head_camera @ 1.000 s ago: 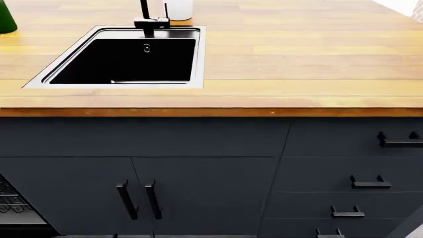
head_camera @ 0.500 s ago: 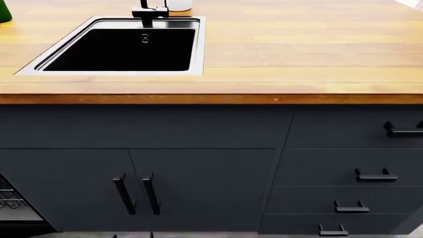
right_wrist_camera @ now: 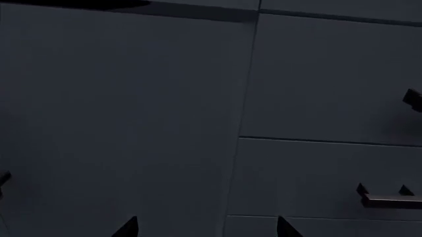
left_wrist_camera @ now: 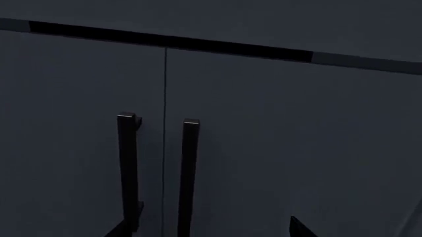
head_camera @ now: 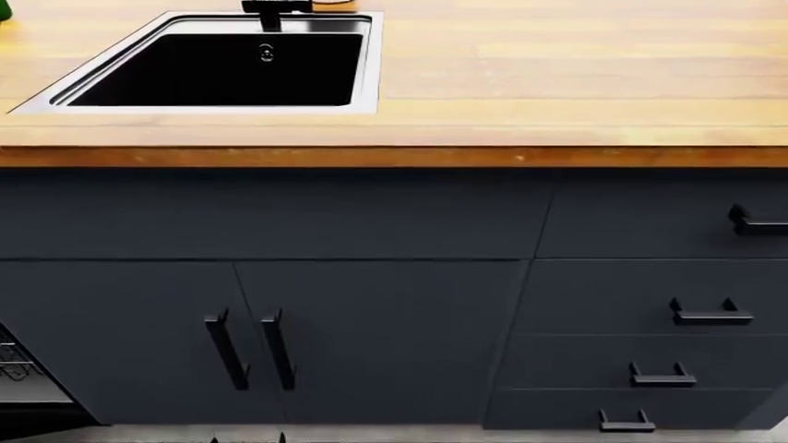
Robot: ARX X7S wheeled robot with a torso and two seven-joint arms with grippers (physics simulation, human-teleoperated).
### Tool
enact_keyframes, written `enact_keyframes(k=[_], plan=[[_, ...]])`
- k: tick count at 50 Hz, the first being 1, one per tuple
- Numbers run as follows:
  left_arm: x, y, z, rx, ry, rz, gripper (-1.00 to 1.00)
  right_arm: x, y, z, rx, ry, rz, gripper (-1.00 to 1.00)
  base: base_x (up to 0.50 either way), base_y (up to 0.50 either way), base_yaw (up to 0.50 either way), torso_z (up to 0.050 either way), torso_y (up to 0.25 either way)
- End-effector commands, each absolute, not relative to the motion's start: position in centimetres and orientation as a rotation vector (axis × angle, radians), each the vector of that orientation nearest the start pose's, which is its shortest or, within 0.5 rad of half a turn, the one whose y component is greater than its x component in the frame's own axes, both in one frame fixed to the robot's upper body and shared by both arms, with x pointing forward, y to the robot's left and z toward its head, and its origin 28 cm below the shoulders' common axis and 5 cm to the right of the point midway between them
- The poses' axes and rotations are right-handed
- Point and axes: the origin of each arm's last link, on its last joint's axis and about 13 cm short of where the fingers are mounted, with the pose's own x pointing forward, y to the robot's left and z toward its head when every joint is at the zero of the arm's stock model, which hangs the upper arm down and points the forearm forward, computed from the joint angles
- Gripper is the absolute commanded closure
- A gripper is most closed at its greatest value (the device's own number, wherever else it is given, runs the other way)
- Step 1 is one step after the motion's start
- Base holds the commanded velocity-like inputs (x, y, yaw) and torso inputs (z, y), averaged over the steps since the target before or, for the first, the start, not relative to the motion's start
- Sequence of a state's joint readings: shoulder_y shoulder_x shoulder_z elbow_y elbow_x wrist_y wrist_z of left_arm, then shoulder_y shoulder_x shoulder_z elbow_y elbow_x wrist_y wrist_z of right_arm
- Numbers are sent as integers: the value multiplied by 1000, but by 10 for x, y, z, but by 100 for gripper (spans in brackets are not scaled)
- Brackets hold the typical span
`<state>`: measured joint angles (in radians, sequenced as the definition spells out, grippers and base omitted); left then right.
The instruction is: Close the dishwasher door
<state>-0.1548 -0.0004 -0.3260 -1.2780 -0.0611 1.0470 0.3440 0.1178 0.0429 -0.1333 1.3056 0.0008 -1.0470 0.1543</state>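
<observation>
The dishwasher door itself cannot be seen, only a bit of the wire rack at the far left under the wooden counter, beside two navy cabinet doors, while both the left gripper and right gripper have their tips spread apart.
</observation>
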Motion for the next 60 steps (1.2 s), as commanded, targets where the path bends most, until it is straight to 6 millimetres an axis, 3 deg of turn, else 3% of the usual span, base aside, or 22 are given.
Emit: enact_keyframes(k=[1,60], plan=[[143,236,-112,-103,56,29,-100,129,-104,-119,-75,139,-33,-100,0,0,0,-50,0],[143,235,-113,-102,63,28,-100,128,-105,-120,-68,142,-37,-100,0,0,0,-50,0]])
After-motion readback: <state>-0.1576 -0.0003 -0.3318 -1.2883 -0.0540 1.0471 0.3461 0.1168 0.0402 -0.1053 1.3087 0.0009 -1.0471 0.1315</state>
